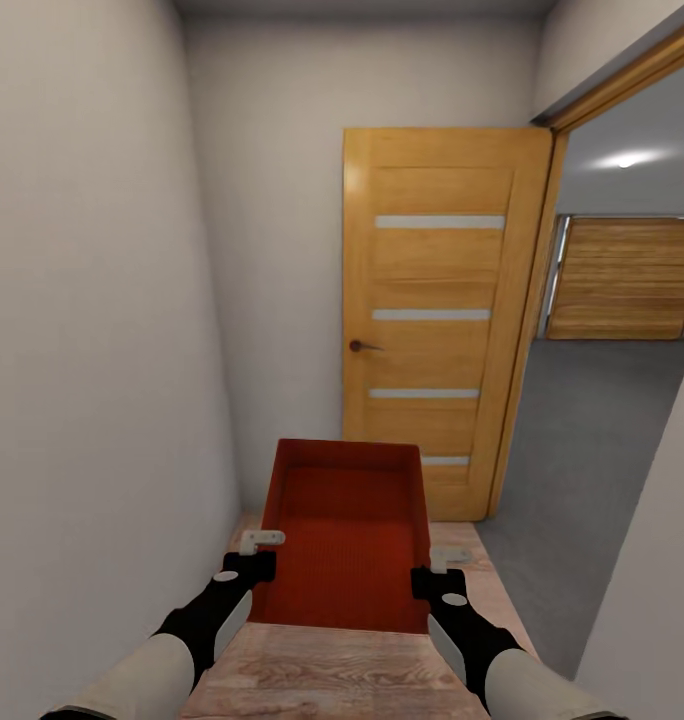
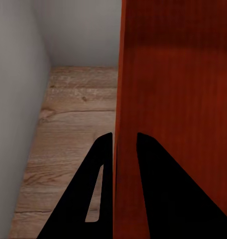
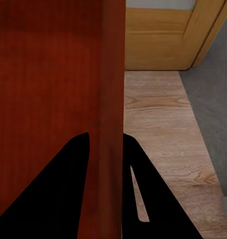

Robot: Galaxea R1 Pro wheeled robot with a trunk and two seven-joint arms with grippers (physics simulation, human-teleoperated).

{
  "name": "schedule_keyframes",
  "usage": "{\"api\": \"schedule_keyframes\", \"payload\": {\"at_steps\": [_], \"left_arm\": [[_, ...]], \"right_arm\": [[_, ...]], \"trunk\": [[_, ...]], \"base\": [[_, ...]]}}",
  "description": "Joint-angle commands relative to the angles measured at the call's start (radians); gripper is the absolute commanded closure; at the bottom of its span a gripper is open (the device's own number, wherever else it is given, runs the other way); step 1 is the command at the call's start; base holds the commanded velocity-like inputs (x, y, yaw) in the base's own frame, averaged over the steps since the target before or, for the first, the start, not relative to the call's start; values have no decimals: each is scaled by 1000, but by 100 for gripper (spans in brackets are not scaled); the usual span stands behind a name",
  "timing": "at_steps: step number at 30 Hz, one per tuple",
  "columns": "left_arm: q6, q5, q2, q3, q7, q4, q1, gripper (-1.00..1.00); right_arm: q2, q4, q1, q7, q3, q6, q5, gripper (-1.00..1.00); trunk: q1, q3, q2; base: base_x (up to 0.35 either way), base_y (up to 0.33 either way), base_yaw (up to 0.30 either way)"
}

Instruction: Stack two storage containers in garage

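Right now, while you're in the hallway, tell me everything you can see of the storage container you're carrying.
The storage container is an orange-red, open-top rectangular bin with low straight walls and a finely ribbed flat bottom, plastic by its look, and empty. It is held above the wood-plank floor, tilted so its inside faces the head camera. The left gripper clamps its left wall and the right gripper its right wall, one finger on each side of the wall. Nothing else touches it.

A bin point(image 1: 347, 530) is hanging between the left gripper point(image 1: 262, 548) and right gripper point(image 1: 434, 566), over plank flooring point(image 1: 332, 670), with an open door point(image 1: 437, 330) standing ahead and a concrete floor point(image 1: 582, 450) lying beyond it to the right.
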Motion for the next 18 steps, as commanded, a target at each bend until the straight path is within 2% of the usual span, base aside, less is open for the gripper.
{"api": "schedule_keyframes", "payload": {"at_steps": [1,4,9,18], "left_arm": [[-15,-8,27,-4,28,-6,0,100],[-15,-8,26,-4,28,-8,0,100],[-15,-9,25,-4,28,-12,0,100],[-15,-9,25,-5,28,-15,0,100]], "right_arm": [[-1,3,-1,-4,-8,-3,-22,100],[-1,3,-1,-4,-8,-3,-22,100],[-1,3,-1,-4,-9,-3,-22,100],[0,3,-1,-4,-9,-2,-22,100]], "trunk": [[1,-1,-1],[1,-1,-1],[1,-1,-1],[1,-1,-1]], "base": [[324,0,0],[249,0,0],[53,0,-26],[4,0,-219]]}}
